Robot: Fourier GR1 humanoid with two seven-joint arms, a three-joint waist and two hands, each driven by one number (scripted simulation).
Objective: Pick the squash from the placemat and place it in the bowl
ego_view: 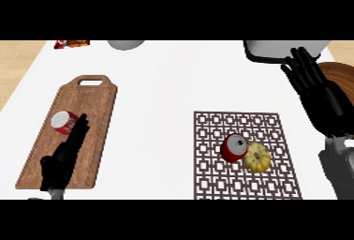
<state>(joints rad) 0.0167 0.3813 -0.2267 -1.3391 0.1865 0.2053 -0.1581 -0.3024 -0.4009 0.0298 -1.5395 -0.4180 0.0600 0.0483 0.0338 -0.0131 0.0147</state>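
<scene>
I see the squash (257, 157) lying on the placemat (207, 187), toward its right edge, touching a red can (233, 147) on its left. My right hand (319, 93) hovers past the placemat's far right corner, fingers straight, holding nothing. My left hand (63, 159) rests open over the cutting board (97, 101), fingertips by another red can (63, 122).

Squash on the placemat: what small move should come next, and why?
Probably bring the right hand down and left over the squash. It is open, raised off the placemat, and the squash lies ungrasped, touching a red can.
</scene>
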